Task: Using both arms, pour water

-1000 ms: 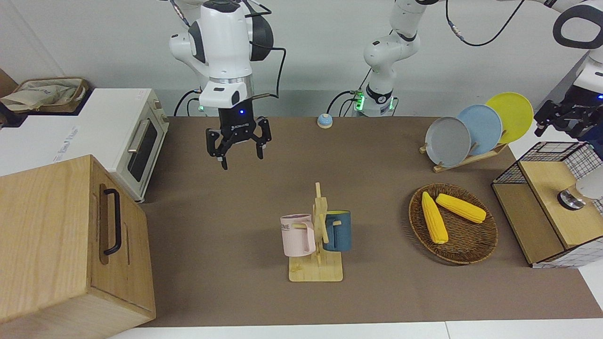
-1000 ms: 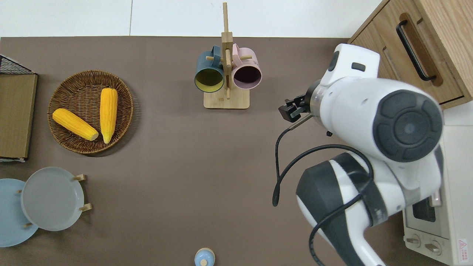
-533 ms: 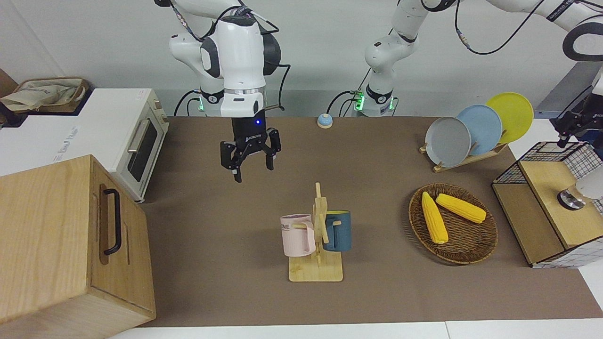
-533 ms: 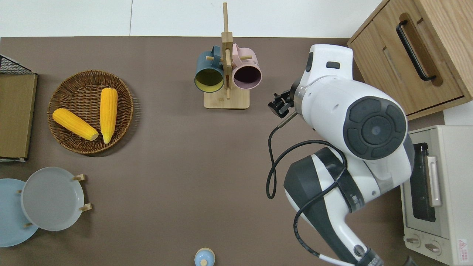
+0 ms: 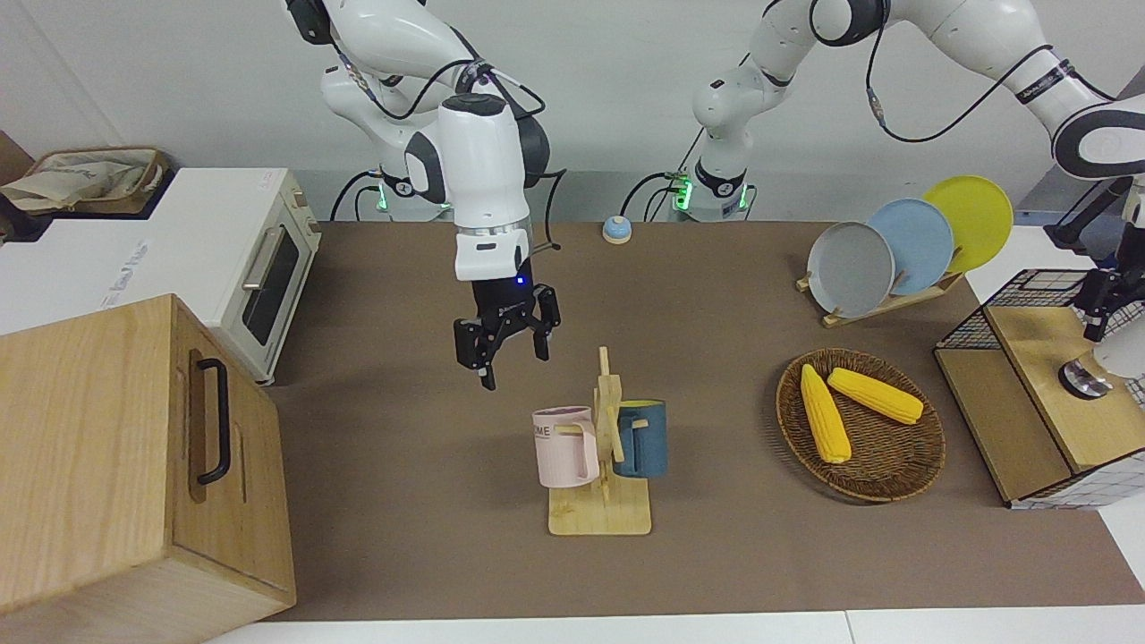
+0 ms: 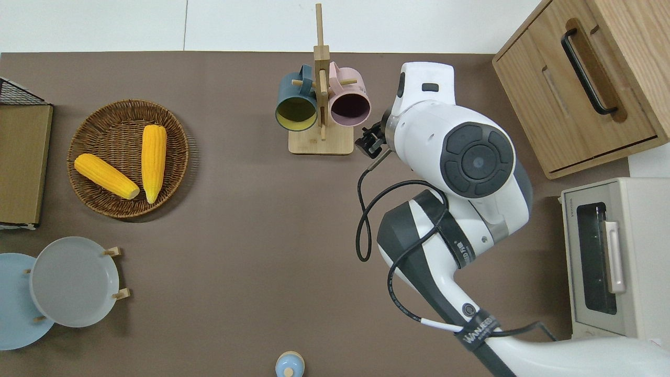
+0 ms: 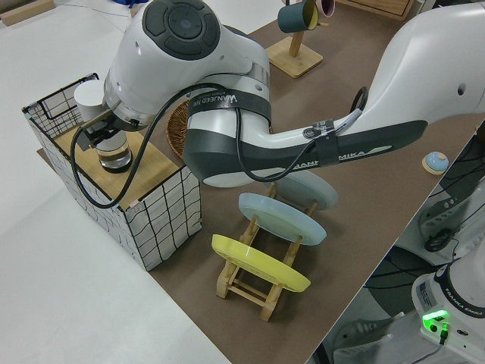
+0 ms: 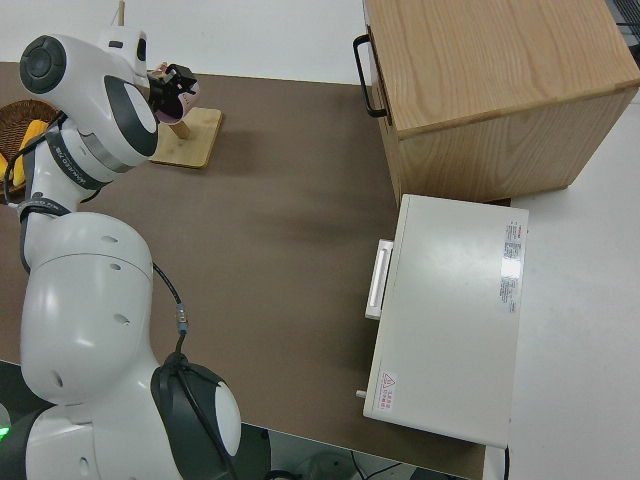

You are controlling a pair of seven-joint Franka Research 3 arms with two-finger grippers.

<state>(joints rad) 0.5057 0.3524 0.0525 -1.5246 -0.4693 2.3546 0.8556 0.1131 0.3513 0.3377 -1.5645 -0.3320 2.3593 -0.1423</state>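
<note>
Your right gripper (image 5: 506, 344) hangs in the air with its fingers spread apart and nothing between them. In the overhead view it sits over the bare brown counter (image 6: 235, 251), just beside the wooden mug stand (image 6: 321, 139) on the side toward the right arm's end. The pink mug (image 5: 564, 446) and the dark blue mug (image 5: 641, 438) both hang on that stand, the pink one closest to the gripper, and neither is touched.

Your left gripper (image 5: 1107, 305) is out at the left arm's end of the counter, over the wire basket (image 5: 1038, 291) with the wooden top. A glass cup (image 7: 114, 152) stands on that top, and the gripper is just above it. Its fingers are spread.
</note>
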